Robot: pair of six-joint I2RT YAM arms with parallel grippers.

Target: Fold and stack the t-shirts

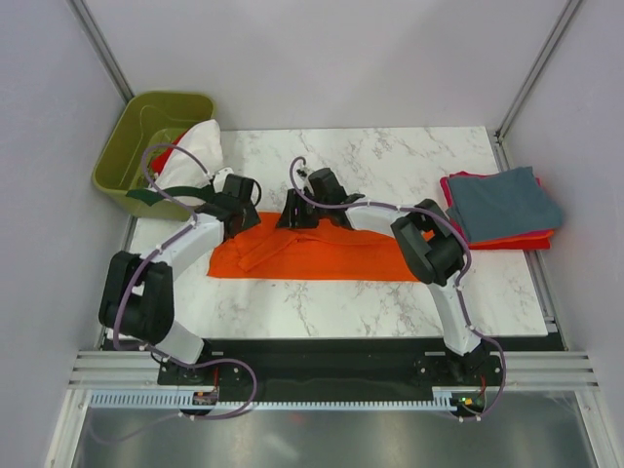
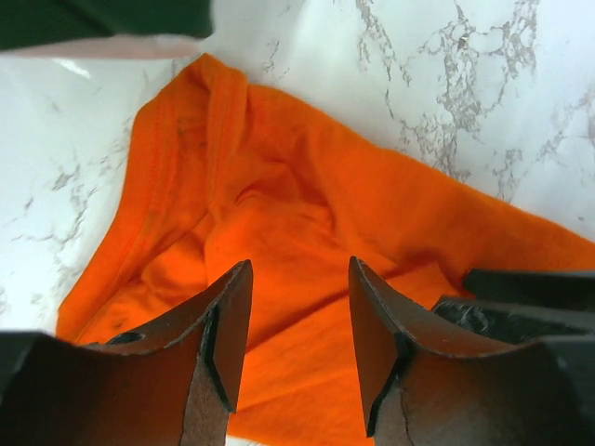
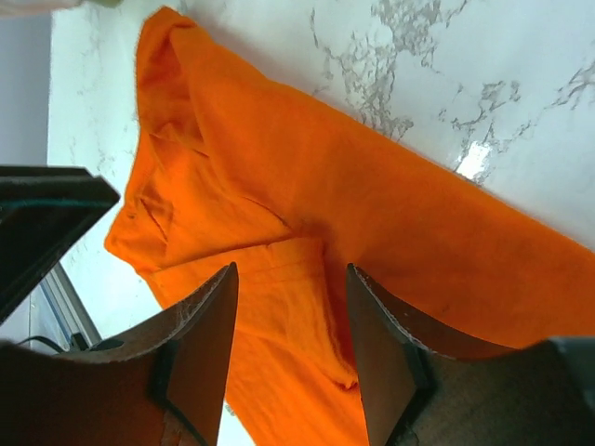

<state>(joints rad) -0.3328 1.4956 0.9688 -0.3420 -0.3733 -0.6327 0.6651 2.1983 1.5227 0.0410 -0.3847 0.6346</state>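
Orange t-shirt [image 1: 331, 259] on marble table [image 1: 390, 156], left hand [image 2: 299, 268] and right hand [image 3: 291, 271] over it, both spread, empty.

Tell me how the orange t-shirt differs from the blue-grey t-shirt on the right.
The orange t-shirt lies as a long, rumpled band; the blue-grey t-shirt is a neat folded square. The orange t-shirt lies directly on the table; the blue-grey t-shirt tops a stack. Both are plain cloth.
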